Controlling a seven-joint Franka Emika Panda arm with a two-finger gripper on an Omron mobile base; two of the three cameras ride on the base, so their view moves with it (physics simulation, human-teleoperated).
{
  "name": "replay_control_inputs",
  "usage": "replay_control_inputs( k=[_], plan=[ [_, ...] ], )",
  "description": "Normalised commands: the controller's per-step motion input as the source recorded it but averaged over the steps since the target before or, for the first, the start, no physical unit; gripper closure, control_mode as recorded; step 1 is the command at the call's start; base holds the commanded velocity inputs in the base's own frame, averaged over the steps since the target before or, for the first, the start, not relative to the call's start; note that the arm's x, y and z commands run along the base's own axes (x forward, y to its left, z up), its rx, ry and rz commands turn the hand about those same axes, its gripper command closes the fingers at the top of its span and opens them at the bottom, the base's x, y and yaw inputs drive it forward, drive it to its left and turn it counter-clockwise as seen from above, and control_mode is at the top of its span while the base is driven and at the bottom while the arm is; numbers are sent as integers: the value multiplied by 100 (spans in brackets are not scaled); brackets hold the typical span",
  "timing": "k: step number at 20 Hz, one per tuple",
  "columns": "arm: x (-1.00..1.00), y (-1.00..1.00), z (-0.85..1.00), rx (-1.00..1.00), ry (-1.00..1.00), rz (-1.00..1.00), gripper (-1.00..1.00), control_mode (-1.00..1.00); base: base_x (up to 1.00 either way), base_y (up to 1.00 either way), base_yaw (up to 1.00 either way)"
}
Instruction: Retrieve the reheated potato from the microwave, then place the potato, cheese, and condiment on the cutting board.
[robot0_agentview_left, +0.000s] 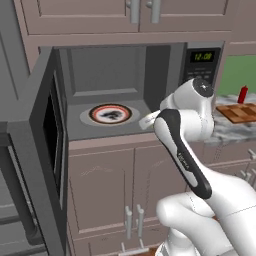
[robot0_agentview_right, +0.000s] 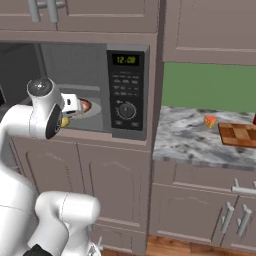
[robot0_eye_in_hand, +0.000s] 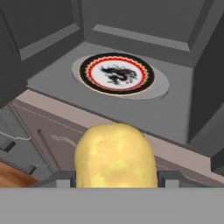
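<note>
Item 1. Pale-yellow, rounded, smooth-skinned potato, nearest the hand camera at 6 o'clock; pinched between the jaws of the two-finger gripper, whose dark tips flank it on either side. It hangs just outside the cavity mouth, clear of the floor of the microwave. Judged firm, light and somewhat slippery from its curve; best held across the widest middle, as it is now.

Item 2. Round plate with red-and-black rim and dragon motif, at 12 o'clock beyond the potato, lying bare on the turntable.

Item 3. Large grey-black built-in microwave, door swung wide at 9 o'clock in the left base view, green display lit.

Item 4. Orange-yellow triangular wedge of cheese, on the marbled grey counter at 3 o'clock, just beside the board.

Item 5. Checkered rectangular wooden cutting board, further toward 3 o'clock, nothing seen on its visible part.

Item 6. Small red cylindrical condiment bottle, upright behind the board.
</note>
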Motion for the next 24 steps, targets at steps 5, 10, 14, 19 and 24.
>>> replay_control_inputs(
  k=[5, 10, 14, 19, 24],
  plan=[
    [0, 0, 0, 0, 0, 0, 100, 100, -30, -14, -8],
    [0, 0, 0, 0, 0, 0, 100, 100, 1, -55, -15],
    [0, 0, 0, 0, 0, 0, 100, 100, 5, -70, -9],
    [0, 0, 0, 0, 0, 0, 100, 100, 11, -70, -3],
    [0, 0, 0, 0, 0, 0, 100, 100, 24, -68, 0]
  ],
)
